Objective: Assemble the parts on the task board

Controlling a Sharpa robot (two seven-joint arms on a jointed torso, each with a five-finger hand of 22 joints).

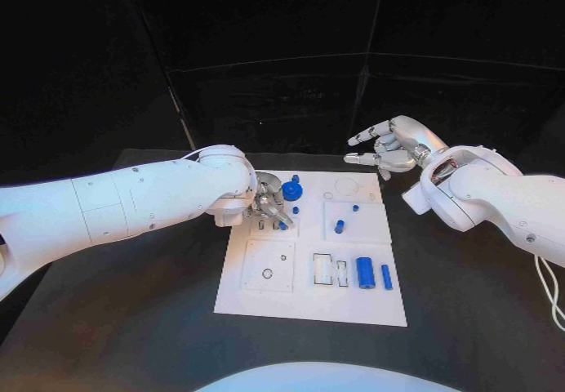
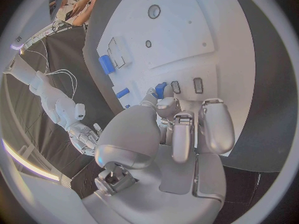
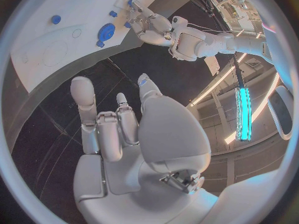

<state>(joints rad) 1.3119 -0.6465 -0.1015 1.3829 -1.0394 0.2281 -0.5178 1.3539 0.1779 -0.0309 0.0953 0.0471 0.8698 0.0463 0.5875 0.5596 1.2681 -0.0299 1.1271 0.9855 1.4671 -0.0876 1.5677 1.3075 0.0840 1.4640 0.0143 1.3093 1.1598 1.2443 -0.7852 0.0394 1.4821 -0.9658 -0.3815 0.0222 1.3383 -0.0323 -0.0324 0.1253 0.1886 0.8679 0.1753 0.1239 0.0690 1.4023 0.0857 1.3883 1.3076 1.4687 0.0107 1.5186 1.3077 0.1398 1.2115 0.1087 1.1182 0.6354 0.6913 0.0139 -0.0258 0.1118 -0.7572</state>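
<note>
The white task board (image 1: 312, 302) lies mid-table. My left hand (image 1: 269, 206) is above its far left part, fingers curled, with thumb and fingertips closing over a small blue peg (image 2: 161, 89). Just beside that hand a blue gear (image 1: 292, 193) sits on the board. Two short blue pegs (image 1: 339, 226) (image 1: 354, 207) stand further right. A blue cylinder (image 1: 365, 272) and a thin blue bar (image 1: 386, 276) lie near the board's front right. My right hand (image 1: 394, 147) hangs above the table past the far right corner, fingers apart and half bent, holding nothing.
Rectangular slots (image 1: 322, 269) and a square plate with a small hole (image 1: 269, 265) mark the board's near half. A round recess (image 1: 345, 186) is at the far right. Black tabletop (image 1: 471, 310) surrounds the board.
</note>
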